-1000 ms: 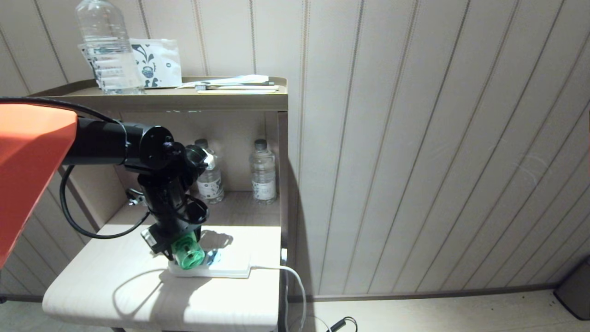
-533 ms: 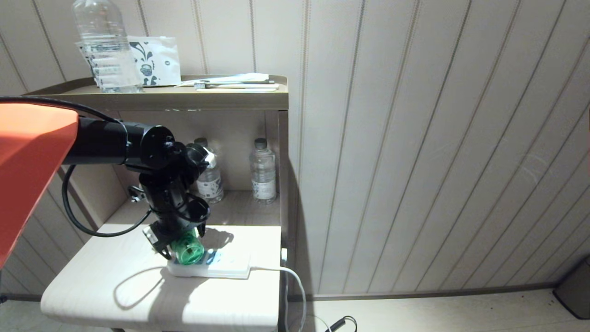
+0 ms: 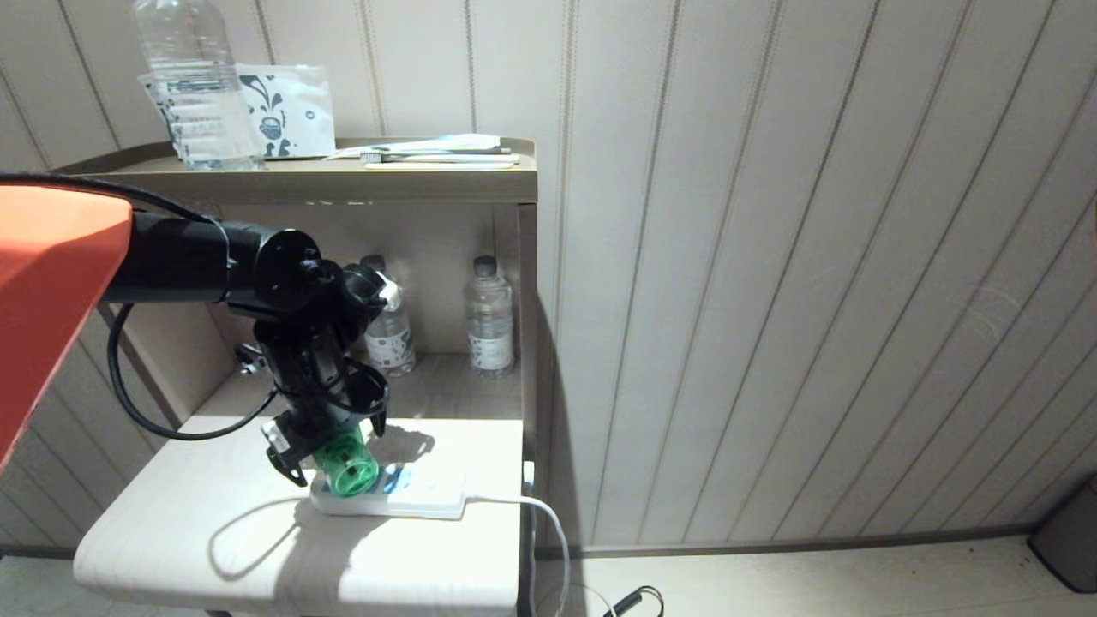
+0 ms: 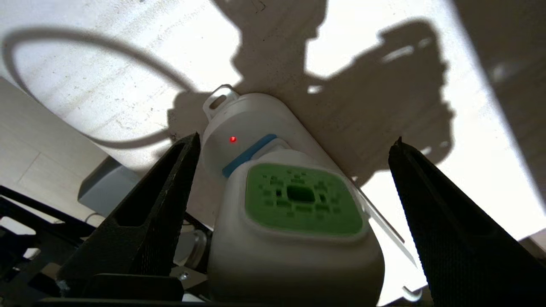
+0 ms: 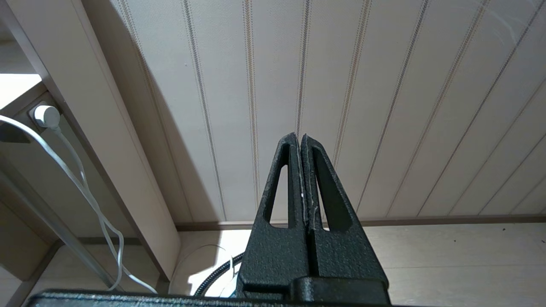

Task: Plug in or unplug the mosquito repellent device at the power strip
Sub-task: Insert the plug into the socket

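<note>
**Repellent unit seated in the strip, left fingers spread clear of it**

Down on the pale tabletop (image 3: pixel 171 531), near its middle: the power strip (image 3: pixel 420 501), lying flat, long axis running left to right, white cable (image 3: pixel 548 531) leaving the right end and dropping over the table edge. Sitting on the strip's left end, the mosquito repellent device (image 3: pixel 345 467), plugged into a socket there. Long axis lying roughly level across the strip, green bottle end toward the head camera, white head at the far end. From the left wrist view: white body with the green vented face (image 4: pixel 300 198) turned toward the lens, strip beyond it, a red light (image 4: pixel 233 139) glowing on the strip's end.

Left gripper (image 3: pixel 321 446) poised right over the unit, pointing down, arm reaching in from the left. Jaws spread wide, one black finger (image 4: pixel 153 209) on each side of the device, a clear gap between each finger and the white body. Nothing held.

Right gripper (image 5: pixel 300 145) out to the side, aimed at the panelled wall (image 5: pixel 384 106), fingers pressed together, empty.

Behind, on the far part of the lower shelf, two small water bottles (image 3: pixel 488 321) upright. A large bottle (image 3: pixel 193 86) on the top shelf at far left.
</note>
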You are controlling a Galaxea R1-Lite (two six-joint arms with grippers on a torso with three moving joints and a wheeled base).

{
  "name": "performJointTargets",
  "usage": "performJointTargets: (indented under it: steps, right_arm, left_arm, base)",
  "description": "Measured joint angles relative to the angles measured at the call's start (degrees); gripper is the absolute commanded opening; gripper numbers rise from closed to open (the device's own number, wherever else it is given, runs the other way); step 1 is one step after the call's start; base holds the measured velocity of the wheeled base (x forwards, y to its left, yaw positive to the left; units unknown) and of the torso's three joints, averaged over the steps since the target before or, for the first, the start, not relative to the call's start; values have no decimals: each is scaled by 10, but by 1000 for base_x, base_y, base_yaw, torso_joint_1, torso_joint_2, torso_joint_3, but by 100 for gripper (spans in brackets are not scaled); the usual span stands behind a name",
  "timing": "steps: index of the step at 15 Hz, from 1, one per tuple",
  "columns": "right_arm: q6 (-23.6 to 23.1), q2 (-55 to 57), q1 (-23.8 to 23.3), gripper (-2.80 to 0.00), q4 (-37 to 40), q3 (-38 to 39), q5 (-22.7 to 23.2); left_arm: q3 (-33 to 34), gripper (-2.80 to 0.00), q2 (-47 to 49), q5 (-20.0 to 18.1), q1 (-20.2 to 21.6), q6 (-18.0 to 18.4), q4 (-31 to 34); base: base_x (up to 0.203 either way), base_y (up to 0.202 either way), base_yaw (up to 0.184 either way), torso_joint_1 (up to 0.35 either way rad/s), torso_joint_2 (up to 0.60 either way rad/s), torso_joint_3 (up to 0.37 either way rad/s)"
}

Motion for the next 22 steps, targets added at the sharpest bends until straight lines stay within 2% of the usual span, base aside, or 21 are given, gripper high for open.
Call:
performJointTargets:
  steps: [8,22]
  right_arm:
    - [0,0,0,-280,0,0,0]
    - [0,0,1,-280,0,0,0]
  left_arm:
    - [3,0,-29,11,-1,4,9]
    - [-2,0,23,12,-1,3,3]
  base:
    - [0,0,0,0,0,0]
    - [0,0,0,0,0,0]
